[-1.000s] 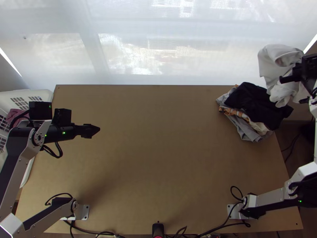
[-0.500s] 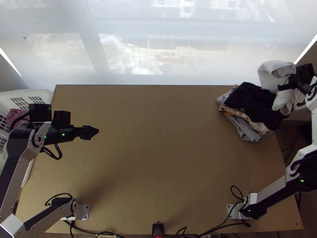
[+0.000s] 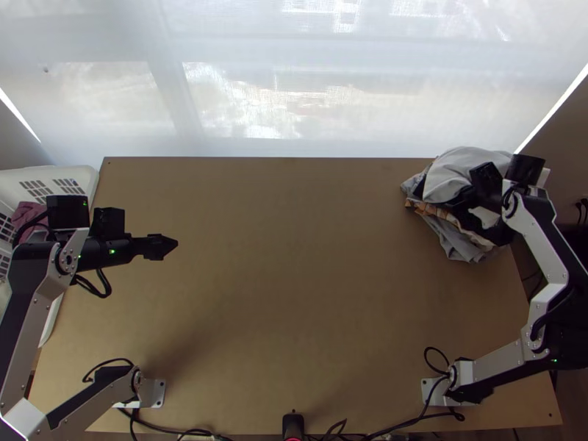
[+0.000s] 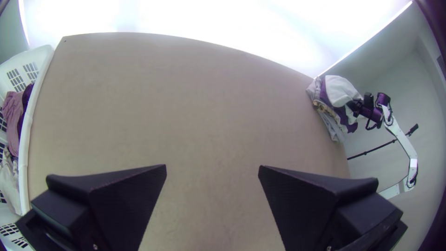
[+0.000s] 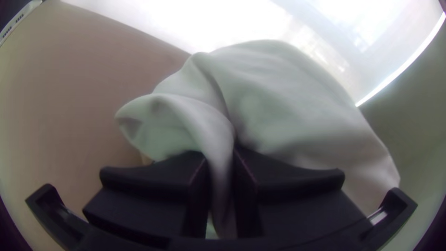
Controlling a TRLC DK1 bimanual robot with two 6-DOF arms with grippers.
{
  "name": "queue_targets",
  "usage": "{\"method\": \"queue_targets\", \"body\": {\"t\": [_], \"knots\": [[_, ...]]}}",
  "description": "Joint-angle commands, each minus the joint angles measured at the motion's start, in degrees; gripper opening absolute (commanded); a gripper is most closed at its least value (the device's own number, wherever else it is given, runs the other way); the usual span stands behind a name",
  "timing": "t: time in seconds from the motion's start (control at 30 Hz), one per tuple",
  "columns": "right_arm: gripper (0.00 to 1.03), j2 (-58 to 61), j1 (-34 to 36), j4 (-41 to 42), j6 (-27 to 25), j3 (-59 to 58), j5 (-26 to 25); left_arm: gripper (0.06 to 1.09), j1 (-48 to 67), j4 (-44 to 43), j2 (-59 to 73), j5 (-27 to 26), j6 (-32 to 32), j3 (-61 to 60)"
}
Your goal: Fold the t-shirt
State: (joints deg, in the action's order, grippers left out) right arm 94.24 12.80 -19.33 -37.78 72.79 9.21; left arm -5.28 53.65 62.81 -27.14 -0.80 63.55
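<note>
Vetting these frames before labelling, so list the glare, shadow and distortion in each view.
Top view: bright, backlit window covering beyond the table, a soft shadow near the left arm's base. Left wrist view: window side washed out to white, table's far edge bowed. Right wrist view: glare beyond the white cloth, dark lower corners.

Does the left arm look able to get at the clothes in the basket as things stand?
Probably yes: its open end effector is empty and the clothes lie in the open-topped basket beside that arm.
</note>
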Motion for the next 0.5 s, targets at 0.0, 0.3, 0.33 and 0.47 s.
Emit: {"method": "queue_targets", "body": {"t": [0.0, 0.3, 0.33, 0.47], "knots": [[0.03, -3.62, -1.46, -0.09, -1.24, -9.16, -1.74, 1.03, -0.35, -0.12, -0.05, -0.11, 0.01, -0.27], [0.81, -3.62, 7.07, 2.02, -1.42, -9.86, -2.62, 1.03, -0.43, -0.12, -1.28, -0.37, -0.17, -1.23], [0.9, -3.8, 7.77, 2.02, -1.16, -9.6, -2.62, 1.03, -0.43, -0.12, -1.55, -0.37, -0.26, -1.41], [0.98, -7.14, 9.61, 0.7, 0.16, -8.55, -2.53, 1.03, -0.52, -0.12, -2.34, -0.46, -0.43, -1.85]]}}
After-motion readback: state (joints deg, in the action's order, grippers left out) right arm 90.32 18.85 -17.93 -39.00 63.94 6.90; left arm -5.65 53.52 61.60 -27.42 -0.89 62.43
